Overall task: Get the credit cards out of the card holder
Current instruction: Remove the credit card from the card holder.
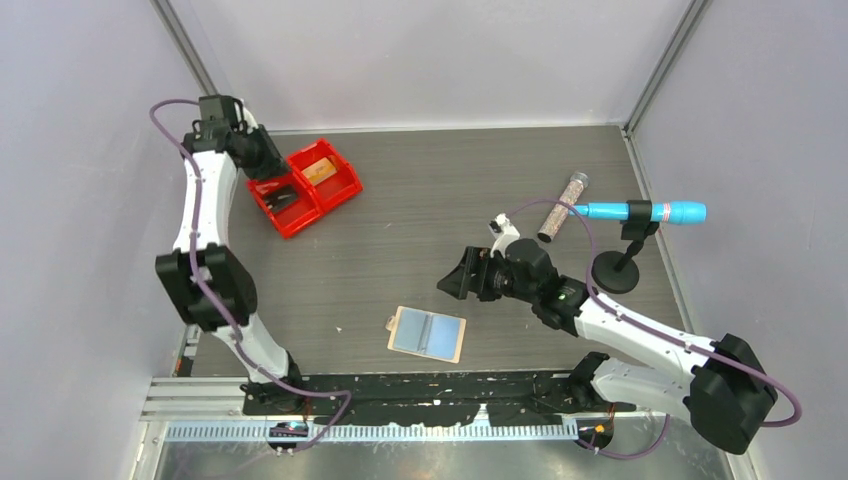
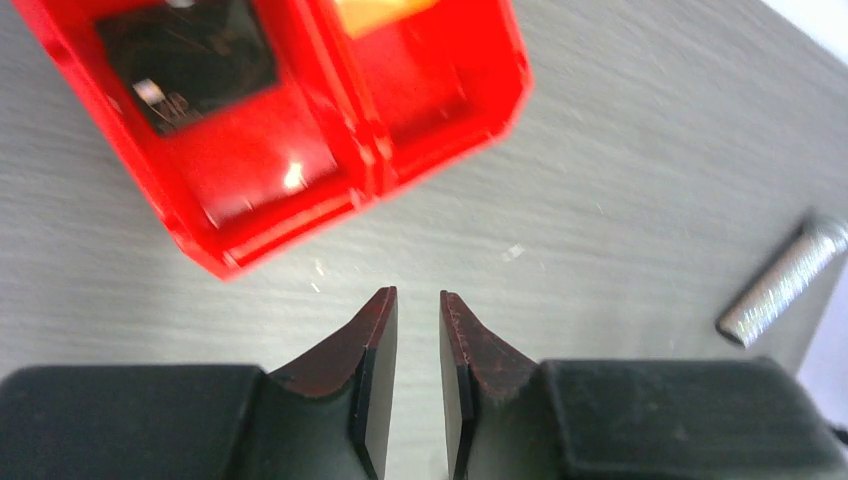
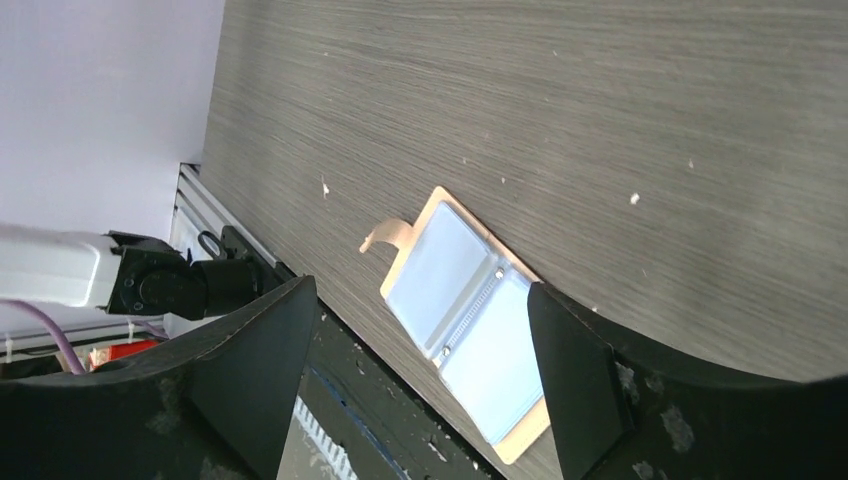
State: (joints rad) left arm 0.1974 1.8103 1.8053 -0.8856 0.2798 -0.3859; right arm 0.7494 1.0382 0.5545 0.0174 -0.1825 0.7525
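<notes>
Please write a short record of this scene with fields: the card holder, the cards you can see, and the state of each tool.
card holder: spread open, flat on the table, between the two arms
dark card: lying in one compartment of the red bin
other compartment: holds a tan-orange flat thing
left tool: by the bin, jaws narrowly parted, empty
right tool: hovering near the holder, not touching it, jaws wide, empty
</notes>
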